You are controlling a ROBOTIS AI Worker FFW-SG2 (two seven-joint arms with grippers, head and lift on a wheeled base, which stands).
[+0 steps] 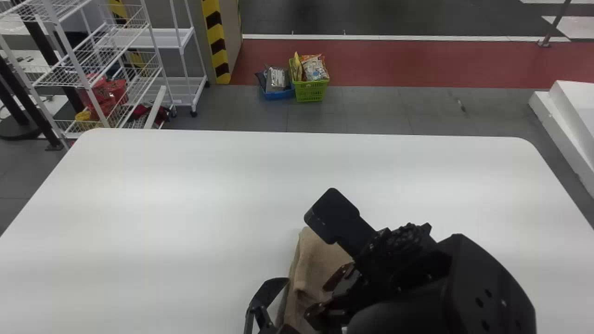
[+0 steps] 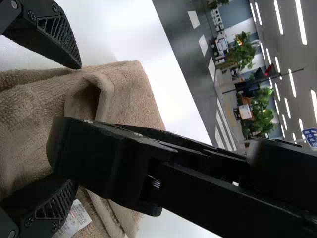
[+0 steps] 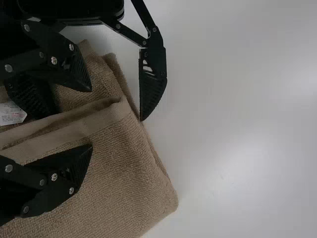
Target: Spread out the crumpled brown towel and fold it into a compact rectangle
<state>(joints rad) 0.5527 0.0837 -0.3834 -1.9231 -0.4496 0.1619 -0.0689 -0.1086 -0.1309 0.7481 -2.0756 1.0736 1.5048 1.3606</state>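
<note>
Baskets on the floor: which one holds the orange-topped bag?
The green basket, on the right; the blue basket beside it holds a silver pack.

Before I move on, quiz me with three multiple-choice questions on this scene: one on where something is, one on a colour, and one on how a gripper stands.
1. Where is the green basket?
A. On the floor beyond the table
B. On the table
C. Under the towel

2. What colour is the towel?
A. Blue
B. Red
C. Brown

3. How does the left gripper stand?
A. Shut on the towel
B. Open
C. Shut and empty

Right letters:
1: A, as the head view shows it past the table's far edge, beside the blue basket.
2: C, as all three views show brown cloth.
3: B, as the left wrist view shows its two fingers well apart over the towel.
</note>
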